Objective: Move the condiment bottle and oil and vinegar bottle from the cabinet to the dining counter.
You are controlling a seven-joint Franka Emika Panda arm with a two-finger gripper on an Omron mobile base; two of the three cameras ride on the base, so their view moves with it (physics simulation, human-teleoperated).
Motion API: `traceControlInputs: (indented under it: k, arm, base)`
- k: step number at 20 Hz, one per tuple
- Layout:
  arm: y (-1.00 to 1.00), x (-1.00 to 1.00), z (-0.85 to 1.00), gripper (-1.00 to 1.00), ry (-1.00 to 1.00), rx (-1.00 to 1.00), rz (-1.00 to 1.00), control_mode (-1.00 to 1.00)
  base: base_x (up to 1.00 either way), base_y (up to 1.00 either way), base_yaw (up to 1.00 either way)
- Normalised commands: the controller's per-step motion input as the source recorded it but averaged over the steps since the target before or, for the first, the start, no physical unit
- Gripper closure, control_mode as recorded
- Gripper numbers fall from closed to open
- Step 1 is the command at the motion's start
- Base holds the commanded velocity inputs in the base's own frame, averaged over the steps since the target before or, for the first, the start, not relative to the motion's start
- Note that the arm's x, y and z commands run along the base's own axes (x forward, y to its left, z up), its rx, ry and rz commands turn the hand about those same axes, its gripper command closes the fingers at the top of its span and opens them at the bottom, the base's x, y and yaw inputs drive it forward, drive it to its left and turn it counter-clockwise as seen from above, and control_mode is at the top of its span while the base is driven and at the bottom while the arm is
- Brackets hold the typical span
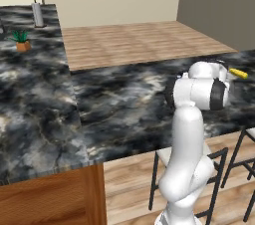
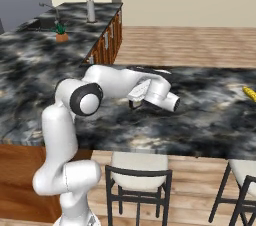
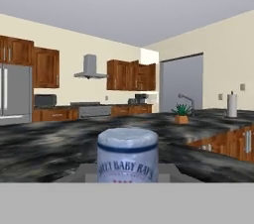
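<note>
The condiment bottle (image 3: pixel 127 156), with a white cap and a pale label, stands upright right in front of the hand camera, and my gripper (image 2: pixel 134 101) is shut on it. The hand hangs low over the dining counter (image 2: pixel 210 115), a black marble top with grey-white veining (image 1: pixel 124 104), around the middle of its depth. In the left base view my own forearm hides the hand and the bottle. I cannot tell whether the bottle's base touches the marble. Reddish-brown wall cabinets (image 3: pixel 131 75) line the far kitchen wall. The oil and vinegar bottle is out of view.
A small yellow object (image 2: pixel 251 93) lies on the counter to the right (image 1: pixel 239 73). Dark-framed stools (image 2: pixel 140 170) (image 1: pixel 214 159) stand under the near edge. A potted plant (image 1: pixel 21 41) and a paper towel roll (image 1: pixel 38 15) stand far off on the marble.
</note>
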Motion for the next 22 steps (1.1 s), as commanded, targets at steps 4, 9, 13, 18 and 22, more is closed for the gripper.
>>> traceControlInputs:
  k: [4, 9, 13, 18, 22]
  arm:
    - [0.0, 0.0, -0.58, 1.0, -0.11, -0.04, 0.16, -1.0]
    - [0.05, 0.0, -0.3, 1.0, -0.11, -0.07, 0.15, -1.0]
    - [0.21, 0.05, -0.16, 1.0, 0.0, -0.08, 0.09, -1.0]
    - [0.28, 0.16, -0.02, 1.0, 0.09, -0.03, 0.03, -1.0]
    - [0.14, 0.22, -0.05, 1.0, 0.11, 0.0, 0.03, -1.0]
  base:
    - [0.0, 0.0, 0.0]
    - [0.0, 0.0, 0.0]
    - [0.0, 0.0, 0.0]
    - [0.0, 0.0, 0.0]
    - [0.0, 0.0, 0.0]
